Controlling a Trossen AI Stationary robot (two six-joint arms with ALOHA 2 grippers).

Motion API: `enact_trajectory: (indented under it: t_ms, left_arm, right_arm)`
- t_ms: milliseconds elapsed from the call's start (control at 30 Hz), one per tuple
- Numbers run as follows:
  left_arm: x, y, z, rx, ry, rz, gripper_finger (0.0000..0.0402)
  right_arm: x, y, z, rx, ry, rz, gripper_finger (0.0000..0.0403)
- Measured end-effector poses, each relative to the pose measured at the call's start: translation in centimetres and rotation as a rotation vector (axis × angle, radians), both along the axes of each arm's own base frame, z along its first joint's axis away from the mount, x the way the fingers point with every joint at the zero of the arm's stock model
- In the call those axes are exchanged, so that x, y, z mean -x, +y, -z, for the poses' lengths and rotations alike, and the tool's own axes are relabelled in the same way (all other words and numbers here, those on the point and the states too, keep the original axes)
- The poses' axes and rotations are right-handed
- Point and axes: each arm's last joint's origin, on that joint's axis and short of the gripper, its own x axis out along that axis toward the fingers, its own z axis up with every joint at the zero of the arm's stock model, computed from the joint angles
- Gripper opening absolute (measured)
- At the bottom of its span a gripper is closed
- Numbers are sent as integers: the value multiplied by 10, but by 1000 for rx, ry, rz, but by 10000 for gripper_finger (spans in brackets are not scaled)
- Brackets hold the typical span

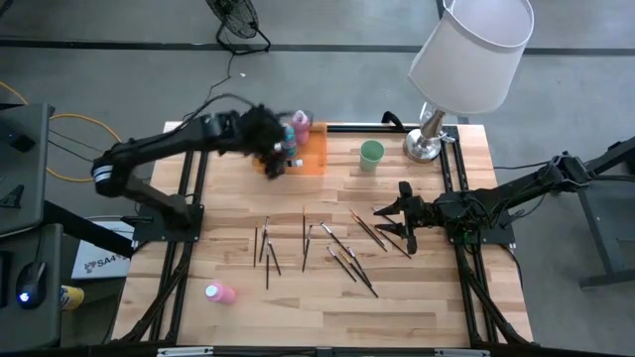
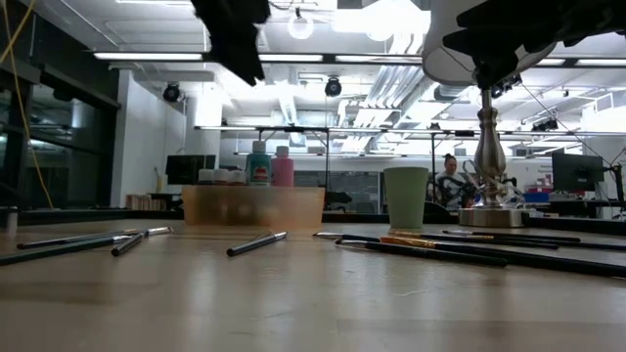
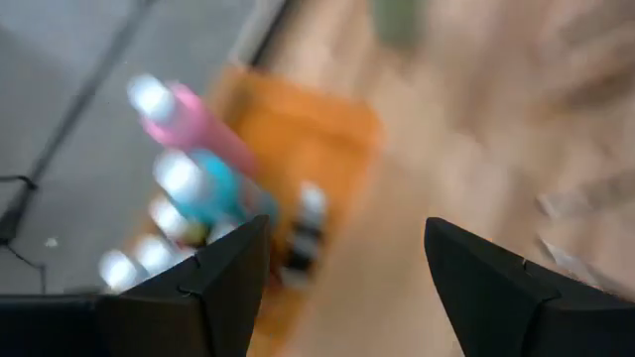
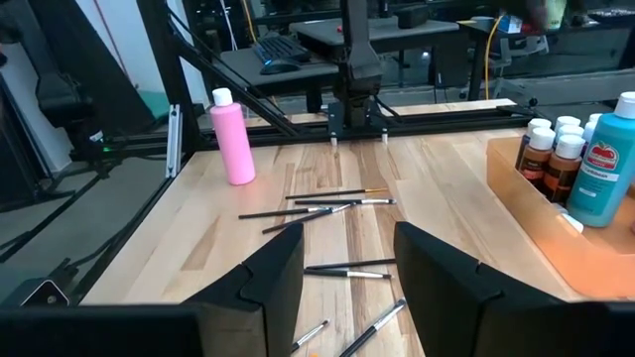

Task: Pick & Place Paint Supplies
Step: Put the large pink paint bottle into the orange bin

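We see a pale butcher-block bench (image 1: 417, 297) of long wooden strips. At its far edge sits a translucent orange tray (image 1: 314, 159) with straight walls, packed with white-capped paint bottles (image 4: 556, 154): short brown ones and, taller, a blue bottle (image 2: 258, 164) and a pink bottle (image 2: 283, 165).

The left end effector (image 1: 270, 147) hangs above the tray, blurred; from its wrist view its two dark wedge-shaped fingers (image 3: 226, 288) are spread apart with nothing between them.

A second pink bottle (image 1: 220, 293), a smooth cylinder with a white cap, stands alone upright near the bench's front left corner in the high view.

Thin dark brushes (image 1: 337, 248) with slim pointed tips lie scattered flat across the middle of the bench.

The right end effector (image 1: 401, 220) hovers near the rightmost brushes, fingers (image 4: 273, 288) partly open, gripping nothing.

A matte pale green cup (image 1: 371, 154) stands right of the tray, beside a lamp (image 1: 466, 59) with a white shade and shiny metal base.
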Motion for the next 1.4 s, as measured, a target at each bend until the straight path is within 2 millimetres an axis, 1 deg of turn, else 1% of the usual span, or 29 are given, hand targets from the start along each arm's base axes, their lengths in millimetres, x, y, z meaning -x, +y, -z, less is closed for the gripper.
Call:
enact_trajectory:
  t_ms: [100, 233, 367, 433, 533, 733, 900, 1033, 1200, 1400]
  left_arm:
    - [17, -30, 4, 67, 76, 50, 259]
    - [46, -65, 12, 151, 205, 85, 259]
    - [71, -97, 17, 199, 283, 140, 259]
    - [81, -111, 19, 226, 290, 168, 259]
    - [92, -129, 24, 269, 294, 211, 259]
    - [106, -167, 39, 318, 343, 320, 259]
    - [119, -198, 51, 306, 372, 481, 259]
    - [131, -217, 56, 297, 386, 588, 259]
    - [145, -233, 58, 319, 410, 644, 259]
    - [153, -252, 64, 301, 441, 725, 259]
  right_arm:
    - [0, 0, 0, 0, 0, 0, 152]
    - [0, 0, 0, 0, -1, 0, 152]
    - [0, 0, 0, 0, -1, 0, 152]
    - [0, 0, 0, 0, -1, 0, 152]
    - [0, 0, 0, 0, -1, 0, 152]
    - [0, 0, 0, 0, -1, 0, 152]
    - [0, 0, 0, -1, -1, 0, 152]
    - [0, 0, 0, 0, -1, 0, 152]
    - [0, 0, 0, 0, -1, 0, 152]
    - [0, 0, 0, 0, 0, 0, 152]
